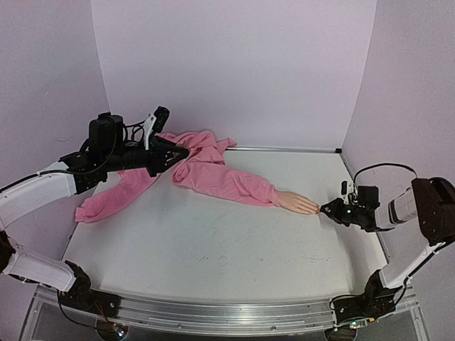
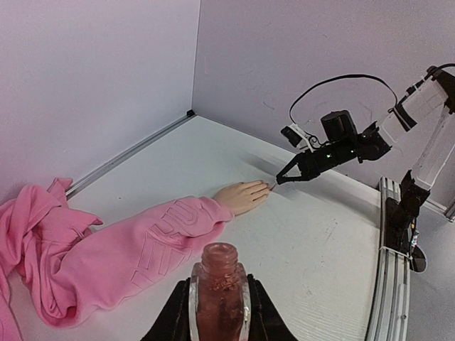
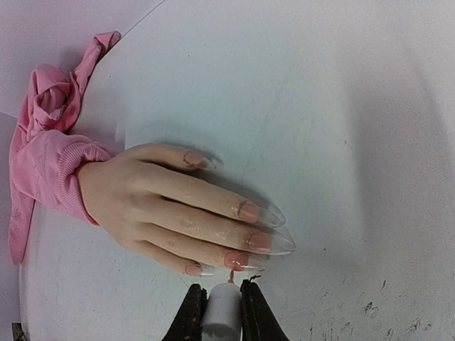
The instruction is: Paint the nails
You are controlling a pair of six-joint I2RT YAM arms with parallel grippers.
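A peach mannequin hand (image 3: 163,206) in a pink sleeve (image 1: 220,181) lies palm down on the white table; it also shows in the top view (image 1: 297,204) and left wrist view (image 2: 244,195). Its long nails (image 3: 259,241) point right. My right gripper (image 3: 222,295) is shut on a white brush cap (image 3: 222,312); the small pink brush tip (image 3: 231,277) touches the ring-finger nail (image 3: 238,261). My left gripper (image 2: 219,312) is shut on an open pinkish polish bottle (image 2: 219,288), held above the table near the back left, far from the hand.
The rest of the pink hoodie (image 1: 192,153) is bunched at the back left. Pale walls close the back and sides. The right arm (image 2: 341,145) reaches in from the right edge. A metal rail (image 1: 213,312) runs along the near edge.
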